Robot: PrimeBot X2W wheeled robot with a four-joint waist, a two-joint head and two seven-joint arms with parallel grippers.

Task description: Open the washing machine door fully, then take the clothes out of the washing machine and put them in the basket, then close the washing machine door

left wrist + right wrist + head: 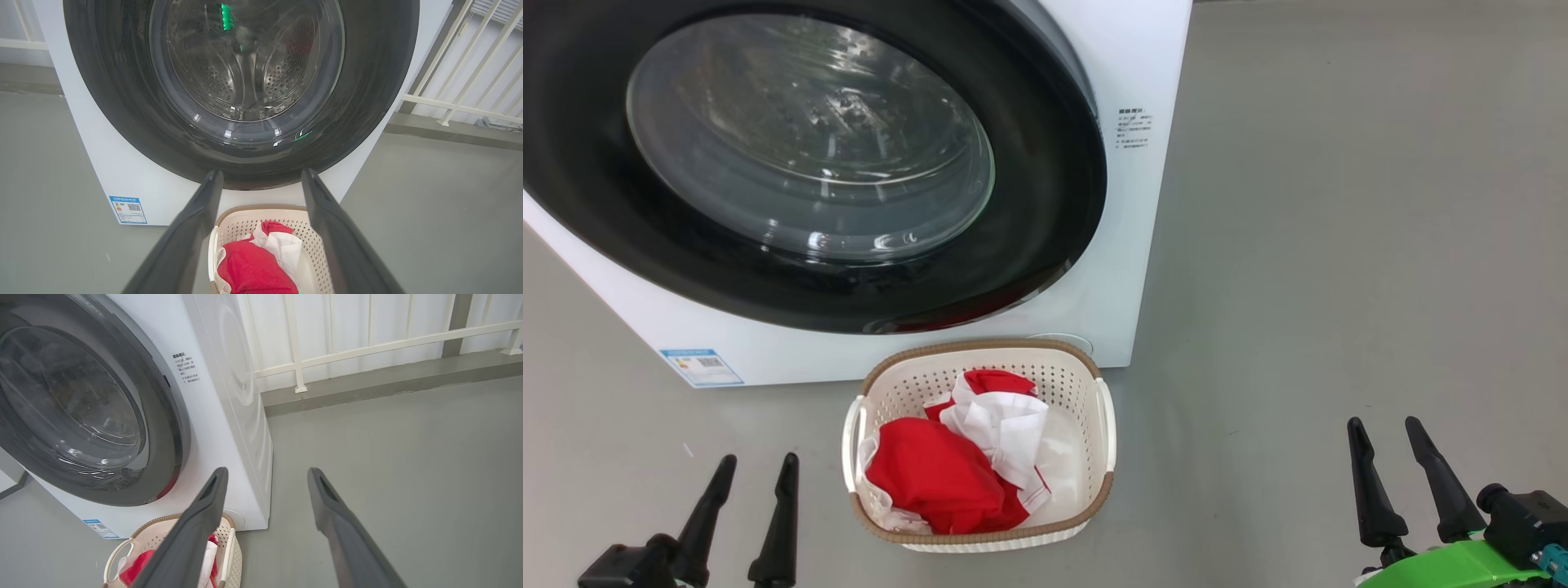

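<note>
My left end effector [758, 461] hangs open, holding nothing. The washing machine door [1045, 204] looks shut flush against the washing machine [1143, 65]. The clothes [939, 474] lie in the basket [1062, 384] on the floor just in front. My right end effector [1383, 425] is open and empty too. I judge the task done.
</note>
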